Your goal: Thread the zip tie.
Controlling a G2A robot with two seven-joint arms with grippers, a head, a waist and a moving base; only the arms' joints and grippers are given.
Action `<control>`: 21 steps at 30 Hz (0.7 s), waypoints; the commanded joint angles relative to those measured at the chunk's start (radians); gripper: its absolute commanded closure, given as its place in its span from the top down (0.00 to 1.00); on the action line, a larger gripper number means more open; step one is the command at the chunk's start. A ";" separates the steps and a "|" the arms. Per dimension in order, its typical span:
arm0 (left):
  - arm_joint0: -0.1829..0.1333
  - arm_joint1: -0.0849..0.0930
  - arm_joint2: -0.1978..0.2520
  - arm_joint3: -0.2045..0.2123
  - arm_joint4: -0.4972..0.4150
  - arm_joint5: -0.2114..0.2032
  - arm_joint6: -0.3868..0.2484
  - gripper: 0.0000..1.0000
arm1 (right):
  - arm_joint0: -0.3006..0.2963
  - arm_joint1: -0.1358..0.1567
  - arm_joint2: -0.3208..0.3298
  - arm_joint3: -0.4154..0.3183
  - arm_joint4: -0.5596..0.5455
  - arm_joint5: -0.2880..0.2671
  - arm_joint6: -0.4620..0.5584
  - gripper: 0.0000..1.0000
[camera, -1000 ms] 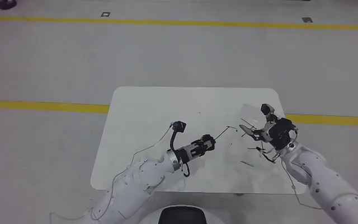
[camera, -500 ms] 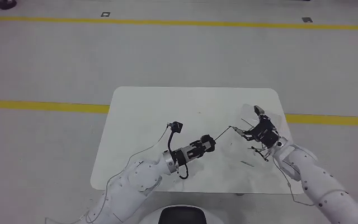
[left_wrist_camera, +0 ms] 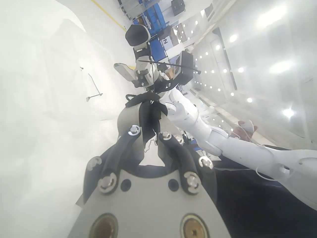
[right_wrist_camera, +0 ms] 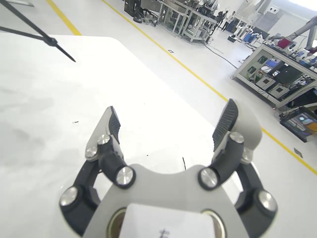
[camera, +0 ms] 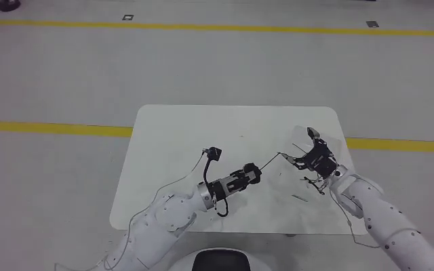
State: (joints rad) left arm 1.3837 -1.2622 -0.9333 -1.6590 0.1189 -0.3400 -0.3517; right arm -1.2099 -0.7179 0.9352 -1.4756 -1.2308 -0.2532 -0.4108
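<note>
**Top view:** near the middle of the white table (camera: 183, 135), the left gripper (camera: 256, 169) pinches a black zip tie (camera: 270, 160) that runs toward 2 o'clock. The right gripper (camera: 296, 160) sits just beside the tie's far end, at its 3 o'clock. Loose ties (camera: 299, 197) lie at the right gripper's 6 o'clock.

**Left wrist view:** the fingers are pressed together on the tie.

**Right wrist view:** the right gripper (right_wrist_camera: 171, 115) is spread and empty. The tail tip appears to be already through the locking head (right_wrist_camera: 50, 42).

**Judged remaining:** grasping the tip and pulling it snug.

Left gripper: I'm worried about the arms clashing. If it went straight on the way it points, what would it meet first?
Probably the open right gripper, straight ahead; the zip tie held by the left gripper would touch it first, though depth is unclear.
</note>
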 commanded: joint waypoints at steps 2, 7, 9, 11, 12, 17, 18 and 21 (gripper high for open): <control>0.000 0.000 0.000 0.000 0.000 0.000 0.000 0.00 | -0.006 -0.003 0.002 -0.004 -0.031 -0.017 -0.001 1.00; -0.008 -0.003 0.003 -0.009 -0.058 0.009 0.012 0.00 | -0.005 -0.018 0.005 0.017 -0.031 -0.020 0.005 1.00; -0.013 -0.004 0.002 -0.011 -0.086 0.009 0.008 0.00 | -0.004 -0.022 0.007 0.025 -0.040 -0.031 -0.003 1.00; -0.016 -0.004 0.002 -0.008 -0.116 0.004 0.006 0.00 | -0.004 -0.025 0.010 0.034 -0.053 -0.052 -0.016 1.00; -0.019 -0.004 0.001 -0.007 -0.127 0.003 0.003 0.00 | -0.005 -0.027 0.012 0.036 -0.057 -0.055 -0.019 1.00; -0.035 -0.005 -0.005 0.002 -0.204 0.014 -0.011 0.00 | -0.007 -0.030 -0.001 0.040 -0.069 -0.087 -0.060 0.68; -0.041 -0.005 -0.008 0.007 -0.213 0.022 -0.010 0.00 | -0.006 -0.029 -0.009 0.038 -0.071 -0.087 -0.066 0.66; -0.057 -0.008 -0.007 0.020 -0.240 0.038 -0.011 0.00 | 0.005 -0.023 -0.033 0.040 -0.064 -0.087 -0.078 0.55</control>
State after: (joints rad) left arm 1.3315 -1.2690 -0.9414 -1.6440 -0.1120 -0.3074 -0.3625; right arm -1.2090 -0.7432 0.9093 -1.4363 -1.2983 -0.3400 -0.4870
